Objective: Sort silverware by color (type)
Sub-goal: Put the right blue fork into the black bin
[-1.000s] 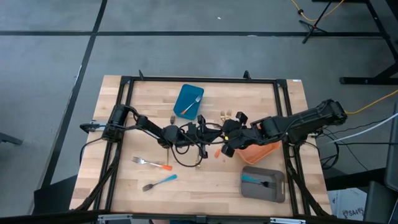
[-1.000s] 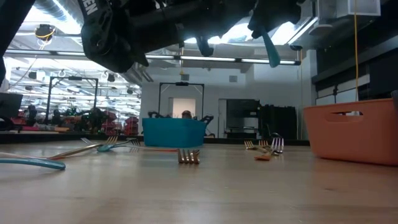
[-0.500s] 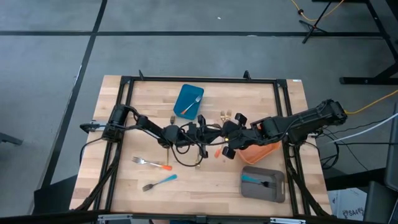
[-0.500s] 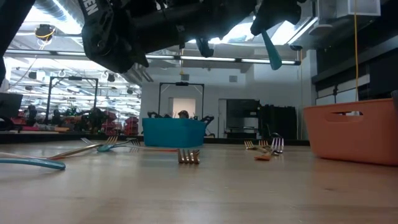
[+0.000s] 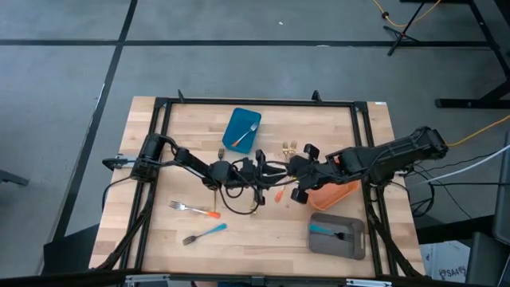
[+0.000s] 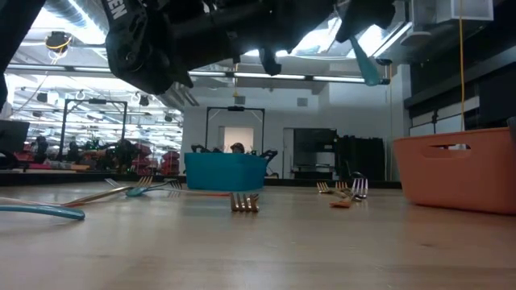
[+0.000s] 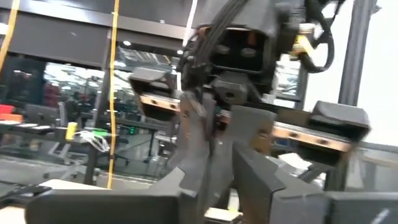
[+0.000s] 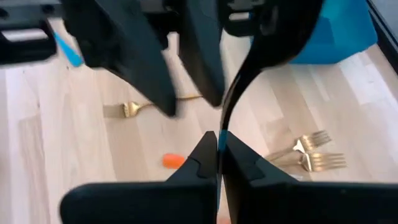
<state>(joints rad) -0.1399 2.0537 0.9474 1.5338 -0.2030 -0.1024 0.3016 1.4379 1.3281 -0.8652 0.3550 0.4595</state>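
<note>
Since the earlier frame the right gripper [image 5: 300, 177] has drawn slightly toward the orange bin [image 5: 341, 194], carrying the blue-handled fork [image 6: 364, 60]; its fingers are clamped on the handle, clear above the table. Left gripper [image 5: 260, 172] faces it mid-table, fingers parted off the fork. Below lie a gold fork [image 8: 140, 107] and two more [image 8: 311, 152]. Open board lies toward the grey bin [image 5: 337, 234].

Evenly lit from ceiling lights [image 6: 242, 76] overhead; soft shadows on the table [image 5: 191, 127]. Sharp from above, motion-blurred in both wrist views, with backlit dark silhouettes.
</note>
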